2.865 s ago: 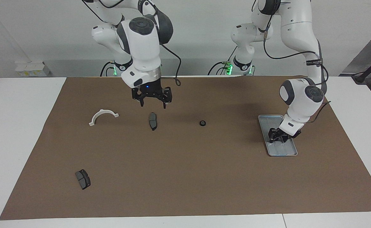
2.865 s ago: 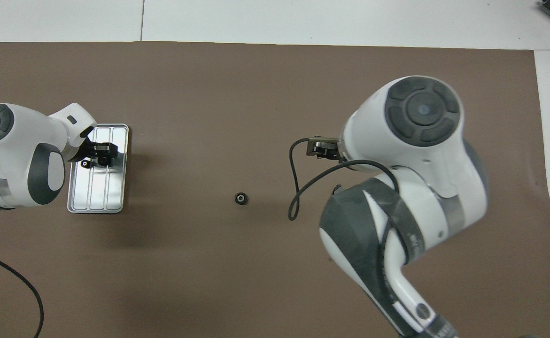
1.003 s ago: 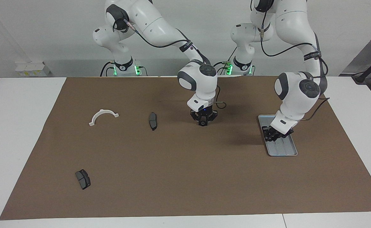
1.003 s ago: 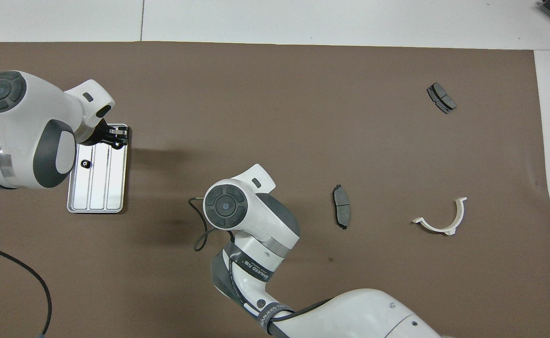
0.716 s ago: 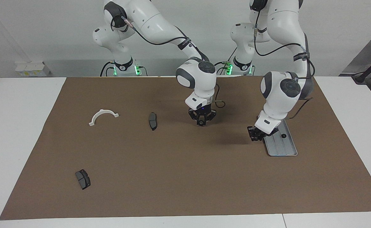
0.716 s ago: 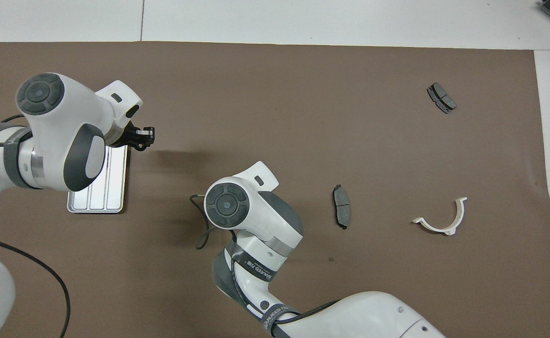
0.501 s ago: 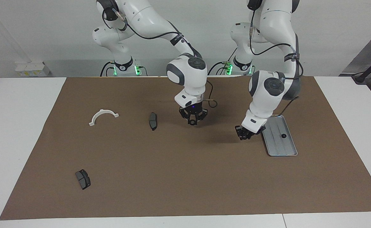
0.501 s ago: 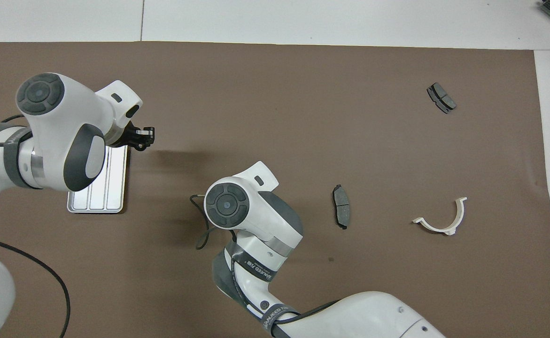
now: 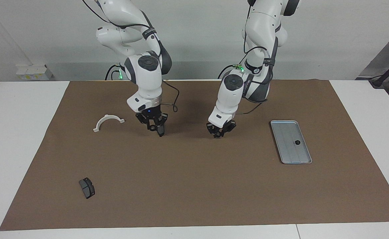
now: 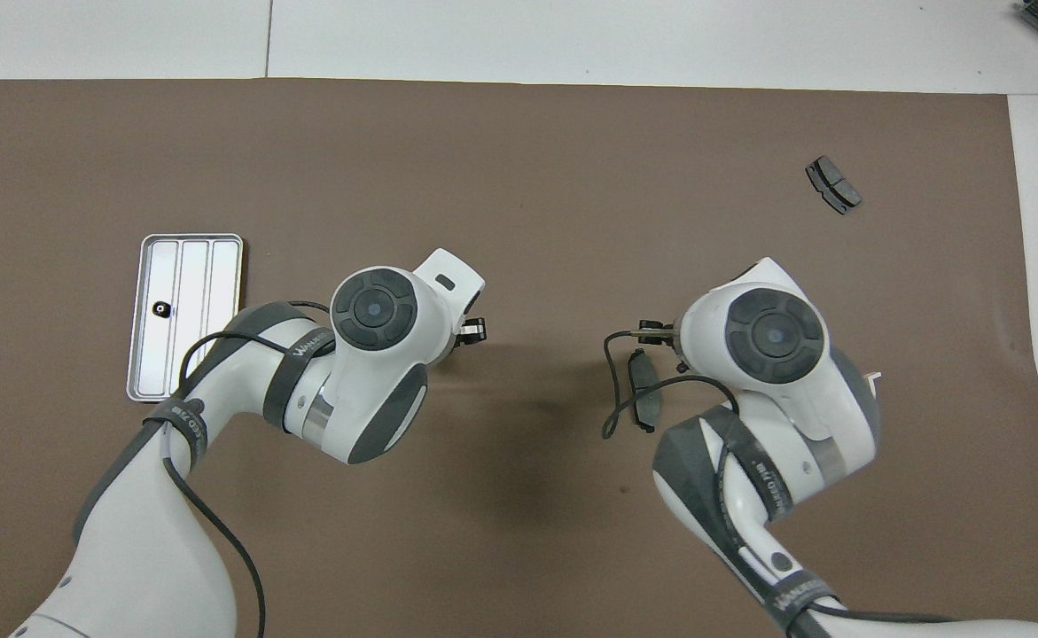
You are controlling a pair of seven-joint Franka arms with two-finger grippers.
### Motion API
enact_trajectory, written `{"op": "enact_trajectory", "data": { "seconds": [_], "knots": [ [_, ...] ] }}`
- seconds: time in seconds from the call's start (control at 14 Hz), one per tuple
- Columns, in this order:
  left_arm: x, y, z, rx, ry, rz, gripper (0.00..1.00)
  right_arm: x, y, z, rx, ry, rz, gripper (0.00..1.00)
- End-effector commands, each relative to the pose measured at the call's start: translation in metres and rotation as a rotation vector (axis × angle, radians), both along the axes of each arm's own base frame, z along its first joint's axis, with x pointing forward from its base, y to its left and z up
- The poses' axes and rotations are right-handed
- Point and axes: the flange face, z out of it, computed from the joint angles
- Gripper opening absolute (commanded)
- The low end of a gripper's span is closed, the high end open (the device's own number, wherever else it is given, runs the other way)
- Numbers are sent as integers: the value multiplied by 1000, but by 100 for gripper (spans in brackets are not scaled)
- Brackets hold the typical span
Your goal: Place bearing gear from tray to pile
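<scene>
The left gripper [image 9: 220, 133] hangs low over bare brown mat [image 9: 194, 186] near the middle of the table. It is partly closed; whether it is holding anything cannot be told. The right gripper [image 9: 155, 128] hangs low over one end of a dark brake pad [image 10: 647, 403] lying on the mat, toward the right arm's end. Its state cannot be told, nor whether it touches the pad.

A white curved plastic piece [image 9: 109, 121] lies beside that pad, further toward the right arm's end and slightly nearer the robots.

The metal tray [image 9: 285, 132] sits flat on the mat toward the left arm's end, well apart from both grippers. One small black gear [image 9: 297, 142] rests in it, near the middle.

Farthest from the robots, a second brake pad [image 9: 86, 187] lies alone near the mat's corner at the right arm's end.
</scene>
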Motion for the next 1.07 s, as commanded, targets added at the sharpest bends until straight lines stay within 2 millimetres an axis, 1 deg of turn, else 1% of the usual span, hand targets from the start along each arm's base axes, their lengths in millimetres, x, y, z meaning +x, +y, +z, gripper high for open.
{"op": "enact_trajectory", "data": {
  "seconds": [0.0,0.07,0.14,0.21,0.29,0.36,0.43,0.57,0.64,0.72,0.79,0.86,0.93,1.0],
  "knots": [
    [-11,5,10,4,3,5,98,8,-61,-11,20,5,37,0],
    [-7,10,13,13,17,9,100,12,-83,-15,36,13,49,0],
    [0,15,19,15,18,12,100,16,-109,-21,51,28,55,0],
    [15,31,26,12,12,26,100,21,-135,-26,61,26,73,0],
    [30,51,31,9,4,40,100,24,-155,-32,66,16,85,0],
    [46,78,35,13,2,45,100,28,-172,-38,69,12,86,0],
    [64,111,40,17,5,34,100,31,-186,-44,70,6,75,0],
    [91,188,49,33,30,-51,100,36,-211,-56,72,-4,59,0],
    [101,224,54,37,41,-94,100,37,-216,-57,71,-10,57,0],
    [106,254,56,39,49,-132,100,40,-217,-54,71,-11,56,20],
    [110,284,56,39,50,-150,100,43,-215,-51,72,-15,58,67],
    [111,309,55,38,49,-154,100,45,-209,-47,72,-22,61,84],
    [111,332,53,38,49,-157,100,46,-199,-41,71,-25,70,98],
    [110,357,49,38,48,-165,100,46,-182,-34,74,-18,71,100]
  ]
}}
